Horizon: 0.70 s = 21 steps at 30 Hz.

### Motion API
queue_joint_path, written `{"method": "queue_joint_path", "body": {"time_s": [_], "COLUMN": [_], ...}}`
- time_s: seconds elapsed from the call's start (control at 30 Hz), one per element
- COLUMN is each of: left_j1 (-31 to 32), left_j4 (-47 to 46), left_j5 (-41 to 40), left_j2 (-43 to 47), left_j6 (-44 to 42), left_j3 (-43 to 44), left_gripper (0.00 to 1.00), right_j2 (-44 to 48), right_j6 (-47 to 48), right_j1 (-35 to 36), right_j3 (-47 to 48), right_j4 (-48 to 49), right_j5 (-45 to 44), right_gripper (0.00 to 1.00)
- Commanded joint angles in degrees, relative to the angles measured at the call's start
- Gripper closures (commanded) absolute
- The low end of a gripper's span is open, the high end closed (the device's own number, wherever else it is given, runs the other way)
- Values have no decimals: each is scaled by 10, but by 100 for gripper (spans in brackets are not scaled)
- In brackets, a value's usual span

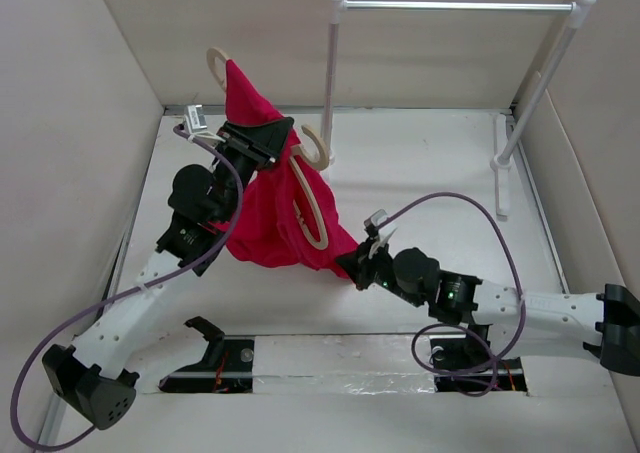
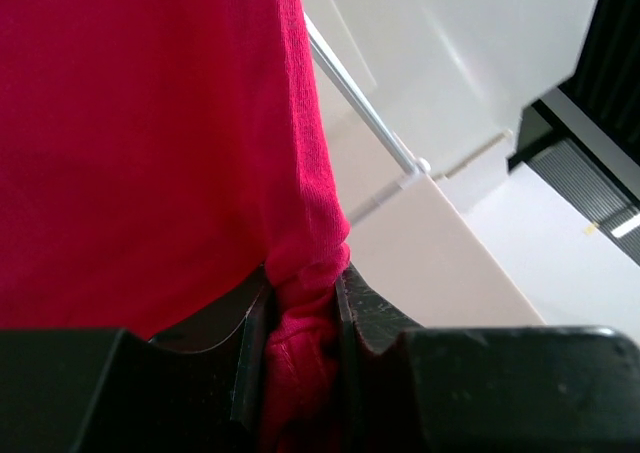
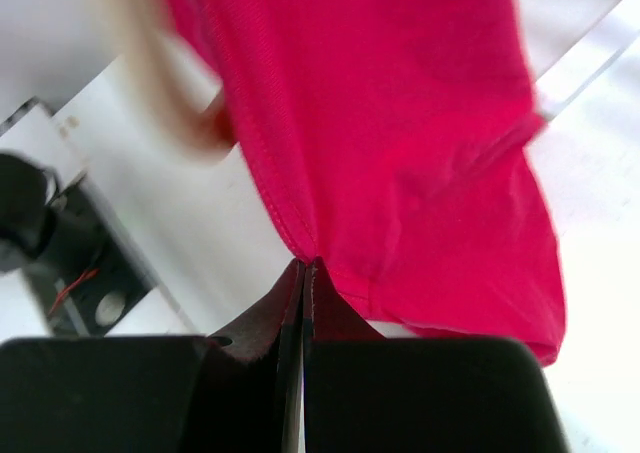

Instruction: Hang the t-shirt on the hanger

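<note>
The red t-shirt (image 1: 268,208) hangs bunched in the air over the table's left middle. The pale beige hanger (image 1: 311,216) is tangled in it. One curved end (image 1: 214,65) sticks out above the cloth's peak, and another curl (image 1: 319,151) and part of the arc lie outside the cloth on the right. My left gripper (image 1: 266,138) is raised and shut on a bunched fold of the shirt (image 2: 150,123), which is squeezed between its jaws (image 2: 305,298). My right gripper (image 1: 358,261) is low and shut on the shirt's lower hem (image 3: 400,123), pinched at its tips (image 3: 307,268). The hanger shows blurred in the right wrist view (image 3: 165,93).
A garment rack with white posts and a metal rail (image 1: 455,6) stands at the back right, with its foot (image 1: 502,163) on the table. Beige walls close in the left, back and right. Two dark openings (image 1: 220,358) sit by the arm bases.
</note>
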State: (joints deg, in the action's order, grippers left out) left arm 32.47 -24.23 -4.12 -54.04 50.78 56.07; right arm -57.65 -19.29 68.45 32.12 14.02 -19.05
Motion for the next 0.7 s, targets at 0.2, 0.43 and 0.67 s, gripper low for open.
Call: {"method": "queue_joint_path", "body": {"time_s": [0.2,0.43,0.67], "left_j1": [-7,-21,-54], "left_j4": [-129,-162,-242], "left_j5": [-90,-85,-68], "left_j2": [-55,-94,-146], "left_j6": [-80,-70,-40], "left_j3": [112,123,103], "left_gripper": [100,100,100], "right_j2": [80,133,143], "right_j6": [-110,-150,-147], "right_j1": [91,107,113], "right_j3": [-41,-43,21], "right_j4": [-167,-223,-259], "right_j5": [48,105,221], "right_gripper": [100,100,100]}}
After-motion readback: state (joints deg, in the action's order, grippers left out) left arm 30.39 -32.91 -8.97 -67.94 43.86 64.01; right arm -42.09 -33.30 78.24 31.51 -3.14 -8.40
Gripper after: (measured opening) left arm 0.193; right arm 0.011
